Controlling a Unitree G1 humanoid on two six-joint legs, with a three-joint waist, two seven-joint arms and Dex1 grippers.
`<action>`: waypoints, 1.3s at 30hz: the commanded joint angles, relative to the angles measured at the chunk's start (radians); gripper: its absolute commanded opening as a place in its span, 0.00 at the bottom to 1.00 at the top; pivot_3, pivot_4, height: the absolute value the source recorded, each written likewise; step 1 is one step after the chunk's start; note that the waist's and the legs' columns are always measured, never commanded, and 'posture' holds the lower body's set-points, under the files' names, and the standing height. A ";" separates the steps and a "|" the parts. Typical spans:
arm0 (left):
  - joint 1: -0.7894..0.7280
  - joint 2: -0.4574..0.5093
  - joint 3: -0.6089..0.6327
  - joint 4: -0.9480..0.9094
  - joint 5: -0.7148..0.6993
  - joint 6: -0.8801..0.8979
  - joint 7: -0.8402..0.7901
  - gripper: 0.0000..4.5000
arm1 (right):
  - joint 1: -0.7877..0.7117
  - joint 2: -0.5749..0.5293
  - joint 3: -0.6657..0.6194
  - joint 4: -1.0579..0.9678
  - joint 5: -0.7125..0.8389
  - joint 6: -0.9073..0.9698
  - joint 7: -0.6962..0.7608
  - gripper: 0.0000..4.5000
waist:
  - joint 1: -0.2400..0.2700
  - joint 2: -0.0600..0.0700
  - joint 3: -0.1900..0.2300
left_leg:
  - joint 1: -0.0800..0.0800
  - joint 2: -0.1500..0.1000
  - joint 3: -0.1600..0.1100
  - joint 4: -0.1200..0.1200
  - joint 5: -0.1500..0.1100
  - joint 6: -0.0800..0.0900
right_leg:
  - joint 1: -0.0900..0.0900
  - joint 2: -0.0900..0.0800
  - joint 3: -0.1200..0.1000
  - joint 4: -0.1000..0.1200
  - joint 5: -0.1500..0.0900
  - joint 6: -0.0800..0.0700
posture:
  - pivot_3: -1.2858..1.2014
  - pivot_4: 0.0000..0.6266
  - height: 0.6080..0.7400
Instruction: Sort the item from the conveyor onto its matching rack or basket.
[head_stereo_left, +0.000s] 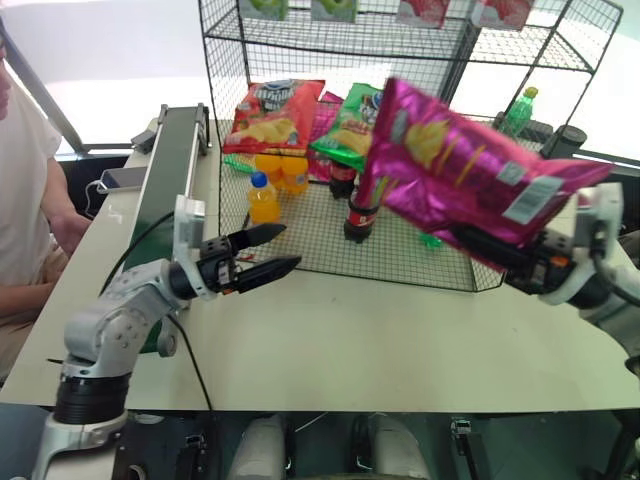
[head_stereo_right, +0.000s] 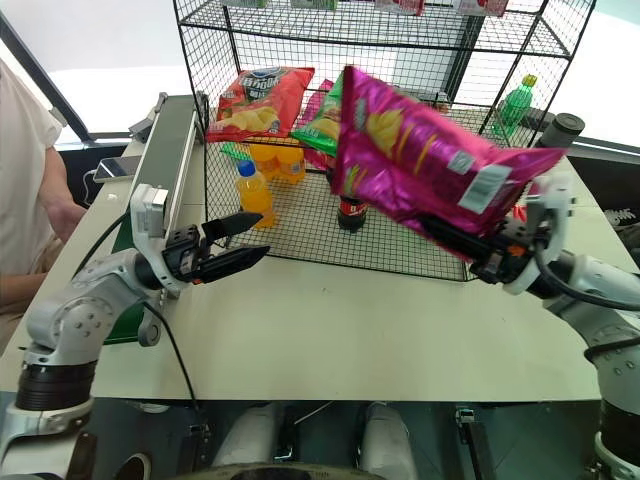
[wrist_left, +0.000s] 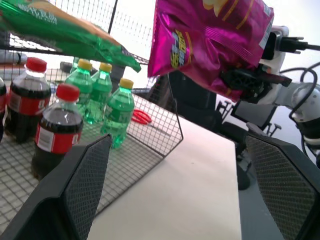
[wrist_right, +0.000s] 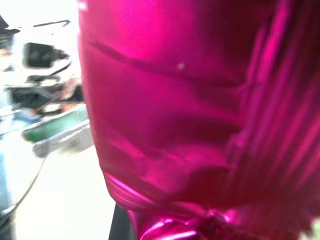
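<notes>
Left gripper (head_stereo_left: 275, 252): held above the table, beside the conveyor; its two black fingers are spread apart and nothing is held between them.
Right gripper (head_stereo_left: 478, 243): clamped shut on the lower edge of the pink crisp bag, at the right side of the scene.
Person (head_stereo_left: 25, 190): seen at the far left edge, in a white shirt, seated next to the conveyor.
Conveyor (head_stereo_left: 172, 160): a dark-green belt with grey rails is laid along the left of the table (head_stereo_left: 380, 340), running away from the robot; no item is seen on the visible belt.
Rack (head_stereo_left: 400, 255): a black wire-grid unit is set at the back of the table, its low mesh tray facing the robot.
Red crisp bag (head_stereo_left: 273, 113): propped at the left of the tray, with orange drink bottles (head_stereo_left: 266, 190) just in front of it.
Green crisp bag (head_stereo_left: 352, 122): propped to the right of the red one; dark cola bottles (head_stereo_left: 358, 215) are stood in front of it.
Pink crisp bag (head_stereo_left: 460, 165): held up in the air, tilted, over the right part of the tray and not touching it.
Green bottles (wrist_left: 102, 97): grouped on the mesh near the tray's right corner, as seen in the left wrist view.
</notes>
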 joint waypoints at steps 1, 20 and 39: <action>-0.035 -0.026 -0.035 0.017 0.077 -0.078 0.004 1.00 | -0.066 0.006 -0.005 -0.021 -0.146 -0.151 -0.079 0.02 | 0.000 0.001 0.000 | 0.000 0.000 0.000 0.000 0.000 0.000 | 0.000 0.000 0.000 0.000 0.000 0.000 | 0.52 0.24 1.00; -0.052 -0.069 -0.070 0.044 0.206 -0.189 0.013 1.00 | -0.357 -0.295 0.420 0.598 -1.405 -0.951 -0.419 0.02 | -0.027 0.000 0.001 | 0.002 0.001 0.002 0.000 0.006 -0.010 | 0.000 0.002 0.002 0.002 0.000 0.001 | 0.52 0.24 1.00; -0.046 -0.079 -0.095 0.028 0.253 -0.206 0.030 1.00 | -0.557 -0.162 0.570 0.699 -1.591 -0.645 -0.476 0.02 | -0.031 0.000 0.001 | 0.002 0.001 0.002 0.000 0.008 -0.012 | 0.000 0.003 0.002 0.002 0.000 0.001 | 0.52 0.24 1.00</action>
